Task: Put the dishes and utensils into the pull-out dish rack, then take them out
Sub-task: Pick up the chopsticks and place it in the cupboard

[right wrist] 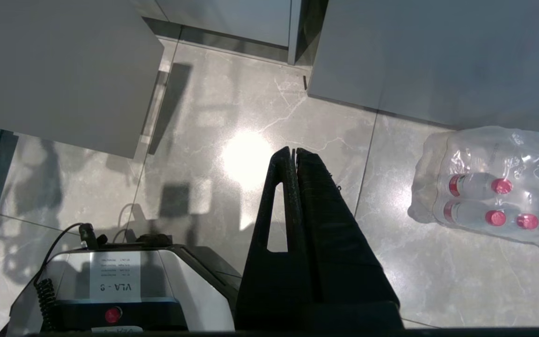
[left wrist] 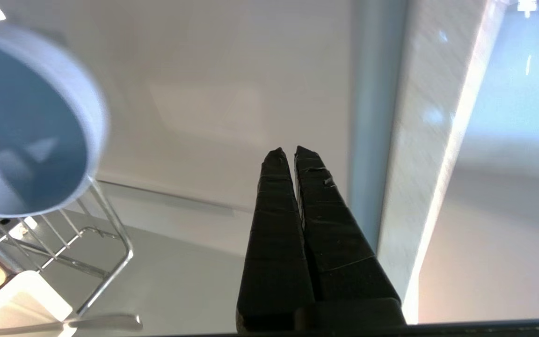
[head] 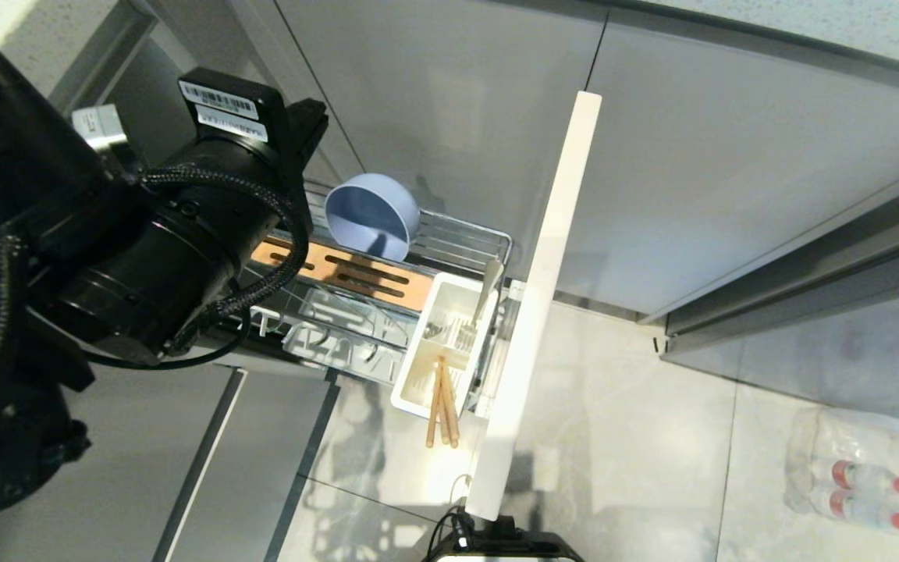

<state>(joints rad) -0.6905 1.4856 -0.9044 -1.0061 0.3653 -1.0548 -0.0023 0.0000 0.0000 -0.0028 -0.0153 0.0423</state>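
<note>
The grey-blue bowl (head: 371,215) stood on edge in the pull-out dish rack (head: 465,238), propped by the wires to drain. The chopsticks (head: 442,410) and spoon (head: 487,290) leaned in the white caddy (head: 418,375). The left end effector (left wrist: 289,152) hung beside the bowl, fingers pressed together, empty. The right end effector (right wrist: 294,152), likewise closed, pointed at the tiled floor (right wrist: 232,121) near packed water bottles (right wrist: 489,201).

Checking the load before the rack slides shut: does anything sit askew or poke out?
Yes. The chopsticks overhang the white caddy's front edge, tips out over the floor. The grey-blue bowl stands on edge in the rack, as expected.
</note>
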